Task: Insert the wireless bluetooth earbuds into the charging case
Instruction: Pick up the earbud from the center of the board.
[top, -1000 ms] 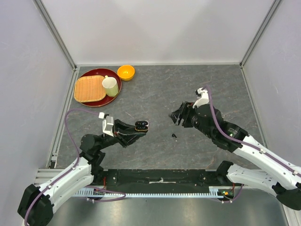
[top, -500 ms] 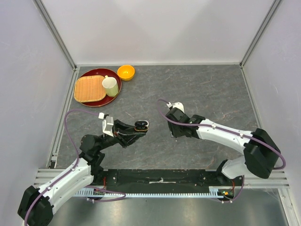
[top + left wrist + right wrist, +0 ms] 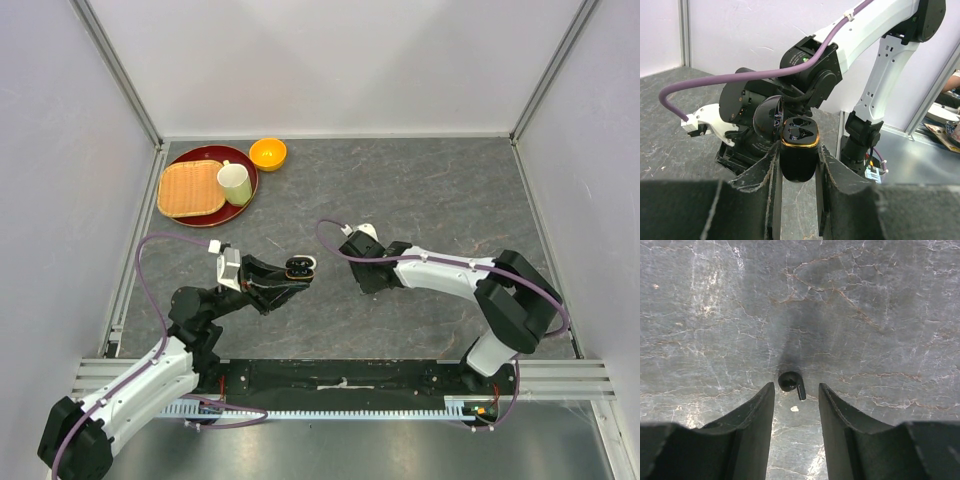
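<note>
A black charging case (image 3: 798, 150) with a gold rim and its lid tipped open sits upright between the fingers of my left gripper (image 3: 797, 162), which is shut on it. From above, the case (image 3: 299, 266) hangs left of the table's centre in that gripper (image 3: 293, 275). One black earbud (image 3: 790, 381) with a short stem lies on the grey stone table, just at the tips of my right gripper (image 3: 796, 386). Its jaws stand open on either side of it and do not touch it. In the top view my right gripper (image 3: 367, 281) points down and hides the earbud.
At the back left a red round tray (image 3: 205, 152) carries a woven mat (image 3: 190, 188) and a cream cup (image 3: 235, 184). An orange bowl (image 3: 267, 153) stands beside it. Pale walls close in the table on three sides.
My right arm has come down over the black earbud, and its jaws have narrowed around it. The left gripper and the case have hardly moved.
</note>
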Tool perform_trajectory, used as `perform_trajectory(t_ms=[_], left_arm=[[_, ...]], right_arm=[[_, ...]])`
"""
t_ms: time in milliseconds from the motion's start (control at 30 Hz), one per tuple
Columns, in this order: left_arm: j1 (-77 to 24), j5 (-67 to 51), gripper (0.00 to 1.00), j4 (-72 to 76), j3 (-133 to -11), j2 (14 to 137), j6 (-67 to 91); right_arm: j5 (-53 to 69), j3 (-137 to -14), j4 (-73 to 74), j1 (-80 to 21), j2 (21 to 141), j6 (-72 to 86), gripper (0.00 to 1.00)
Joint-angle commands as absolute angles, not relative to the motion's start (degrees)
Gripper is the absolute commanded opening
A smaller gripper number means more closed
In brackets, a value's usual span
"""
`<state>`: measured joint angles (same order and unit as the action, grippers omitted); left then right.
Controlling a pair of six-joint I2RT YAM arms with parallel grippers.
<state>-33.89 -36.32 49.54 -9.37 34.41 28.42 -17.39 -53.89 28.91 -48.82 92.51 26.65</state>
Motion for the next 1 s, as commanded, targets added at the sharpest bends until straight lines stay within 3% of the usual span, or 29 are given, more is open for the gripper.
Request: perform_trajectory(t_ms=[0,967], left_arm=[[-34.1,-36.8,0.02,49.7,-10.7,33.5,25.9],[-34.1,-36.6,0.02,47.2,-10.4,31.6,26.4]], right_arm=[[-16.5,-55.6,25.9,-47.7,93.5,25.9,0.47],[-9.0,-49.6,21.9,-43.9,92.7,25.8,0.39]])
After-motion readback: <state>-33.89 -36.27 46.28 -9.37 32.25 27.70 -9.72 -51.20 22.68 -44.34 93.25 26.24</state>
